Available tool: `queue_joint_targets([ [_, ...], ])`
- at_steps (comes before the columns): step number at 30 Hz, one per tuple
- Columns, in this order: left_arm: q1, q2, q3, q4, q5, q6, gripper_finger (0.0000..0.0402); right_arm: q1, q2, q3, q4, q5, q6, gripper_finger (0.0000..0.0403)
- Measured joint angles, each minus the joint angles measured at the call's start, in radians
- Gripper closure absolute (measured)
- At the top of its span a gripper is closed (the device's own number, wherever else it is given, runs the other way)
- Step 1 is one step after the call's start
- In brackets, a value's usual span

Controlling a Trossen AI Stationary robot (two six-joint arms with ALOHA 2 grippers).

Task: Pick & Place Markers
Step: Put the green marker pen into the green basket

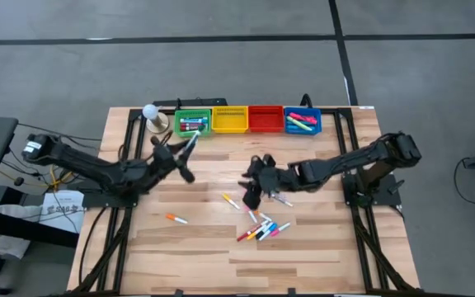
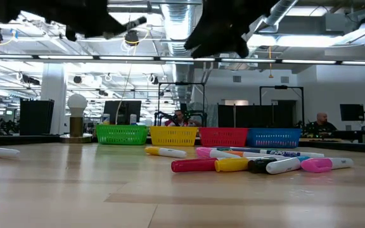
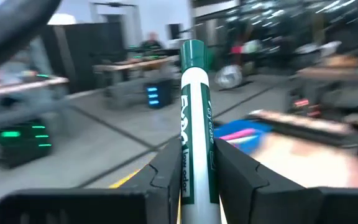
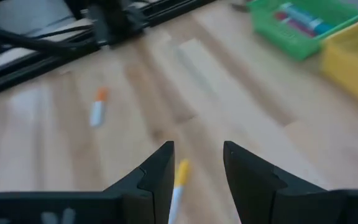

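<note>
Left wrist view shows my left pincer [image 3: 197,171] clenched on a green-capped marker [image 3: 194,118], whose white barrel reads "EXPO" in green, with smaller print that looks like "low odor" and "dry erase". From the high view, I hold that marker raised above the table [image 1: 320,247], just in front of the green bin [image 1: 192,124], which already has markers lying in it. Beside it in the row stand the yellow bin [image 1: 229,120], the red bin [image 1: 265,119] and the blue bin [image 1: 303,121]. My right pincer [image 4: 196,168] hangs with its fingers apart and nothing between them, over a yellow-capped marker [image 4: 179,180] near the table's middle. A cluster of loose markers [image 1: 262,228] lies just beyond it toward the front edge, and an orange-capped marker [image 1: 176,219] rests alone, well apart to the left.
</note>
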Motion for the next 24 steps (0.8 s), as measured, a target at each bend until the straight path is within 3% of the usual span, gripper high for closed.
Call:
queue_joint_targets([
  [8,0.33,0.051,0.0,-0.07,0.028,0.154,0.0321,-0.197,0.0,0.0,-0.032,-0.037,-0.171,0.0276],
  [14,0.565,0.119,0.001,-0.121,0.332,0.136,0.0321,-0.307,0.0,0.0,-0.036,-0.127,-0.215,0.0276],
  [24,0.82,0.235,0.043,-0.218,0.574,0.257,0.0321,-0.349,0.0,0.0,-0.213,-0.133,-0.244,0.0276],
])
